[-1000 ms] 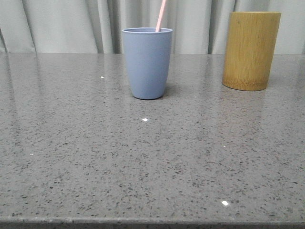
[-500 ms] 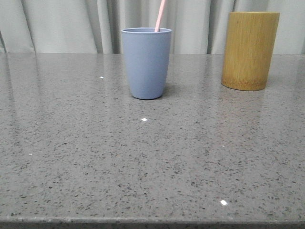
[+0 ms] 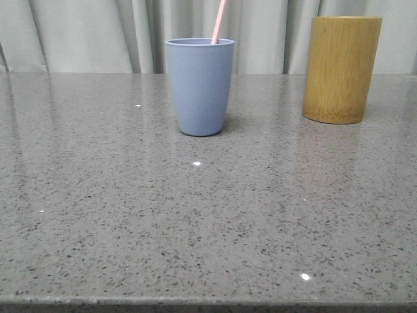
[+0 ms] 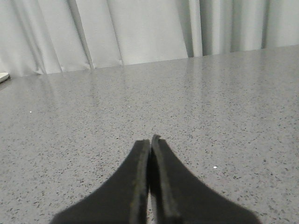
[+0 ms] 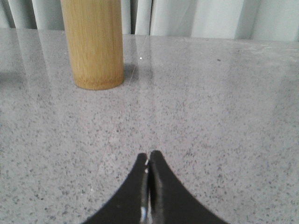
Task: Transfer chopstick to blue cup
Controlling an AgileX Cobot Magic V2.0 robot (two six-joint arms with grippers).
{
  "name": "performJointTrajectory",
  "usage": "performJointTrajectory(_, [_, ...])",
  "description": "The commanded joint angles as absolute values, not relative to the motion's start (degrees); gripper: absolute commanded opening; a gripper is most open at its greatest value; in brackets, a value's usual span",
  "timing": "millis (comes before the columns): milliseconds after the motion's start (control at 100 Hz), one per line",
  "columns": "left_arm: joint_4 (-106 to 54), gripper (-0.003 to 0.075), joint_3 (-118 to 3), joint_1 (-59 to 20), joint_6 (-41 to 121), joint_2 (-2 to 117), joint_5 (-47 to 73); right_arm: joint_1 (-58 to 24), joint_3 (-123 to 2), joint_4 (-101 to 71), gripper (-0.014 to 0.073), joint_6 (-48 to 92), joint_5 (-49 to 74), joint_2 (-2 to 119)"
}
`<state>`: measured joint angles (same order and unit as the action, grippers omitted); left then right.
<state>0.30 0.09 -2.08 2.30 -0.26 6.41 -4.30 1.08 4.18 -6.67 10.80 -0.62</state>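
1 pink chopstick (image 3: 219, 21) is standing in 1 blue cup (image 3: 200, 86), leaning upper-right. Left gripper (image 4: 150, 142) and right gripper (image 5: 148, 157) are sitting pressed together, empty.

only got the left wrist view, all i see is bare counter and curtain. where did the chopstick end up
Observer: The front view shows a pink chopstick standing in the blue cup, leaning toward the robot's right.
Operator: anything left in the bamboo holder
Observer: Nothing sticks out above the bamboo holder in the front view; its inside is hidden.
Operator: is the right tool holding anything
Observer: No. In the right wrist view the right tool is shut with nothing between its fingers, above the counter and apart from the holder.
Operator: and mine
Observer: The left tool is shut and empty too.
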Motion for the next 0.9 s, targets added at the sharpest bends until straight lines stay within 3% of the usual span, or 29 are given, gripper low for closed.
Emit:
performJointTrajectory(0, [0.31,-0.0019,0.58,-2.01,1.69,-2.19,1.60,-3.97,1.68,5.01,-0.0067,-6.13,3.02,-1.50])
performJointTrajectory(890, [0.31,-0.0019,0.58,-2.01,1.69,-2.19,1.60,-3.97,1.59,5.01,-0.0067,-6.13,-0.37,-1.50])
